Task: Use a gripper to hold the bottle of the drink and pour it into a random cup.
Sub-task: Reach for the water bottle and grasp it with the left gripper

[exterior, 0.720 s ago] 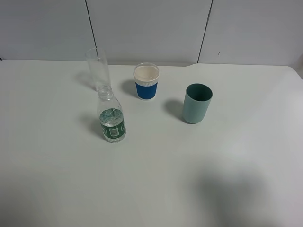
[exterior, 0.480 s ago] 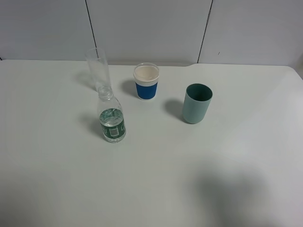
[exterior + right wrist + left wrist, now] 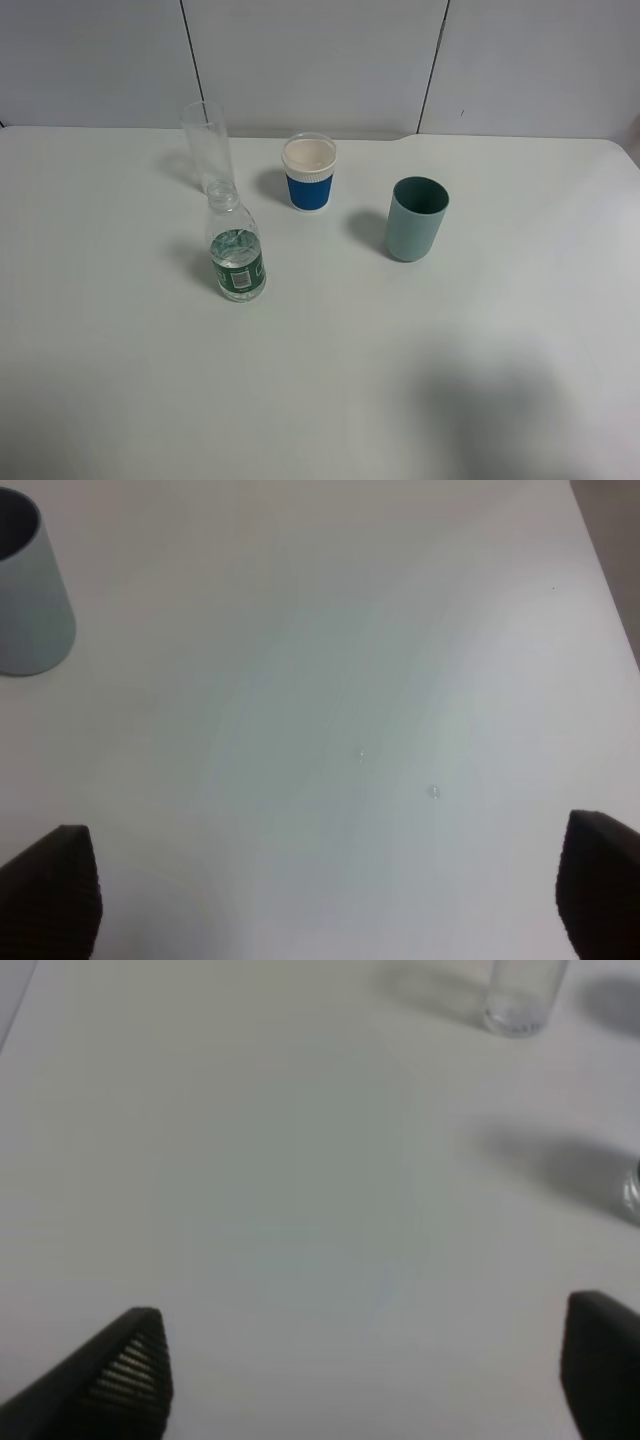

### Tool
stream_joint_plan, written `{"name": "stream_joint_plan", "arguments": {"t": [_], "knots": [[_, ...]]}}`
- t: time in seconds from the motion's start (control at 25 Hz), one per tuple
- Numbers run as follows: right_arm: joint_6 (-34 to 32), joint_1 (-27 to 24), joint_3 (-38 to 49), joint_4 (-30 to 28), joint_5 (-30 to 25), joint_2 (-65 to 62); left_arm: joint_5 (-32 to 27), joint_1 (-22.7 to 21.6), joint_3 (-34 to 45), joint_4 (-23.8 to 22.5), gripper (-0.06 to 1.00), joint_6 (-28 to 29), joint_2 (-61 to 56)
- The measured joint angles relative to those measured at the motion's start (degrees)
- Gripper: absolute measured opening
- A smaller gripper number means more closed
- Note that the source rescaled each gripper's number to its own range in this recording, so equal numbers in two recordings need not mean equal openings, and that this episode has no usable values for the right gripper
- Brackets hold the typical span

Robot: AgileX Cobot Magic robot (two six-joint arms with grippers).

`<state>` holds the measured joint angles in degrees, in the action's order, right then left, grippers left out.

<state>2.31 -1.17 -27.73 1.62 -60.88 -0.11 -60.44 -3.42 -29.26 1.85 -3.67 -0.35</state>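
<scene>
Exterior high view: bright, even, soft light from above; white table evenly lit. Short soft shadows fall to left of bottle, paper cup and teal cup. Large faint dark patch at lower right of frame. Both wrist views softer, slightly blurred; black fingertips at lower corners out of focus

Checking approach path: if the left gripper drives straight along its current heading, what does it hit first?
Likely the bare table. The left gripper is open; the clear glass and bottle sit off its line, depth unclear.
</scene>
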Motion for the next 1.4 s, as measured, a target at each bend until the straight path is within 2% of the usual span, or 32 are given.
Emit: {"name": "stream_joint_plan", "arguments": {"t": [1.4], "knots": [[0.0, 0.0, 0.0, 0.0, 0.0, 0.0, 0.0, 0.0, 0.0, 0.0, 0.5, 0.0, 0.0]]}}
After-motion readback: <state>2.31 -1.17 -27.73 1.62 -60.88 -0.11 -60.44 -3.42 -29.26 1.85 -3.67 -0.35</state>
